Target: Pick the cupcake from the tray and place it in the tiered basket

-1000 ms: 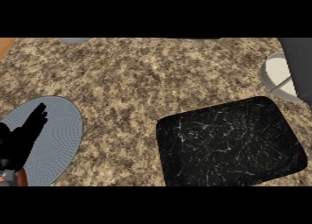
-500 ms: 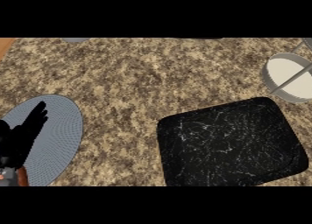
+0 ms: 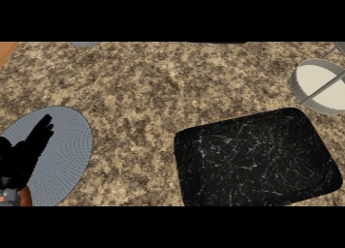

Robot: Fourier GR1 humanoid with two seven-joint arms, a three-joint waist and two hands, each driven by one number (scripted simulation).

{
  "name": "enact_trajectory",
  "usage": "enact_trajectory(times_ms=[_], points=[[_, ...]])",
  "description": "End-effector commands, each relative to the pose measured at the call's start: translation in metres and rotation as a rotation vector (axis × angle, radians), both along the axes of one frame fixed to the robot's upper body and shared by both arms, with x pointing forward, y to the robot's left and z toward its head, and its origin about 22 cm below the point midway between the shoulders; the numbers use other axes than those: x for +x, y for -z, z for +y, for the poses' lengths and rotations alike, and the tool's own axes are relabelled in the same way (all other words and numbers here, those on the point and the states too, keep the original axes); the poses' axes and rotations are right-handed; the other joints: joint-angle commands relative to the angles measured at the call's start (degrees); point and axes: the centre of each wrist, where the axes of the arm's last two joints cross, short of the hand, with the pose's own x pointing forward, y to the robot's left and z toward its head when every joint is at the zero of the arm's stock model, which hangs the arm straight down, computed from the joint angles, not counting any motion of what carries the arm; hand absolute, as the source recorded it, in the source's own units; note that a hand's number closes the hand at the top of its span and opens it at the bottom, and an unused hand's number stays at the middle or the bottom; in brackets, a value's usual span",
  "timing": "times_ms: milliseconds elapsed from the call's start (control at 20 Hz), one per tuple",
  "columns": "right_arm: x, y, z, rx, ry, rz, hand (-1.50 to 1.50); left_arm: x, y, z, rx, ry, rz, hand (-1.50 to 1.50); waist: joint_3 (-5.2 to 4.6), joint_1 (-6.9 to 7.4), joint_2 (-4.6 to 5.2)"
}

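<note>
- A grey round mat [image 3: 61, 155] lies at the counter's [image 3: 168, 82] left edge, well apart from the black tray [image 3: 254, 157].
- The tiered basket [image 3: 322, 87] stands at upper right, beyond the tray.
- The cupcake shows nowhere; I cannot tell its place.
- My left hand [image 3: 18, 160] rests over the mat, fingers straight, holding nothing.

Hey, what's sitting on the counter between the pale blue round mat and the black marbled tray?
Nothing: in the head view only bare speckled granite counter lies between the pale blue round mat and the black marbled tray.
</note>
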Motion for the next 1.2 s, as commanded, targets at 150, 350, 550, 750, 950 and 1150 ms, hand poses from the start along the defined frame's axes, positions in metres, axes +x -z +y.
enact_trajectory(times_ms=[150,350,550,750,950,1150], points=[[-0.005,-0.025,-0.011,-0.064,0.003,0.134,1.50,0.004,0.000,0.012,-0.019,-0.010,0.021,0.00,-0.15,0.05,0.12],[-0.004,0.007,-0.020,-0.028,0.014,0.201,1.50,0.004,0.002,0.003,-0.001,0.003,0.020,0.00,-0.08,0.36,0.45],[-0.005,0.021,-0.028,0.168,0.127,0.337,1.50,-0.005,0.001,0.013,-0.001,-0.001,0.031,0.00,-0.08,0.57,0.31],[-0.005,0.024,-0.029,0.277,0.248,0.425,-1.50,0.011,-0.005,-0.003,-0.009,-0.007,0.004,0.00,-0.08,-0.06,0.22],[-0.013,0.029,-0.049,0.364,0.316,0.311,-1.50,0.007,0.004,-0.004,-0.016,0.010,0.010,0.00,-0.04,0.17,0.54],[-0.014,0.018,-0.049,0.371,0.252,0.185,-1.50,-0.005,0.006,-0.001,-0.008,-0.001,0.021,0.00,-0.03,0.38,0.22]])
